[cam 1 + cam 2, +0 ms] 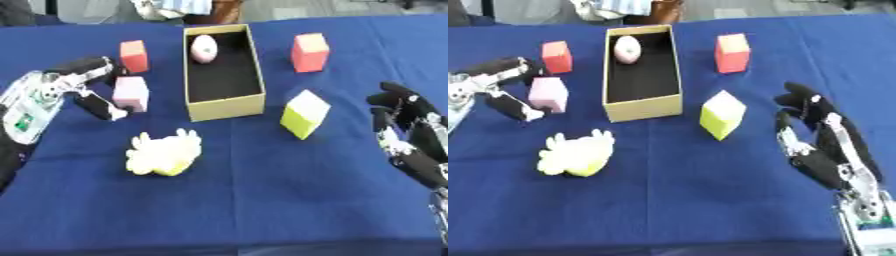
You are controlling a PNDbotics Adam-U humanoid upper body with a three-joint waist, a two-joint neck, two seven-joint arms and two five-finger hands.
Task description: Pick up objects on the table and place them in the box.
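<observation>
Likely light and rigid, the pink cube [130,93] suits a flat-face pinch; left robot hand [83,85] brackets it, uncurled; right robot hand [820,135] idles open.

Left hand [70,87]: fingers spread, pink cube [131,93] just beside the fingertips, inside the span. Red block [134,56] just beyond it. Right of the cube stands the box [226,106] wall. Pale yellow lump [164,153] lies nearer the robot, apart from the thumb; open cloth between.

Right hand [826,145]: open, bare cloth all round. Yellow cube [722,114] sits inward of it, with a clear gap between.
</observation>
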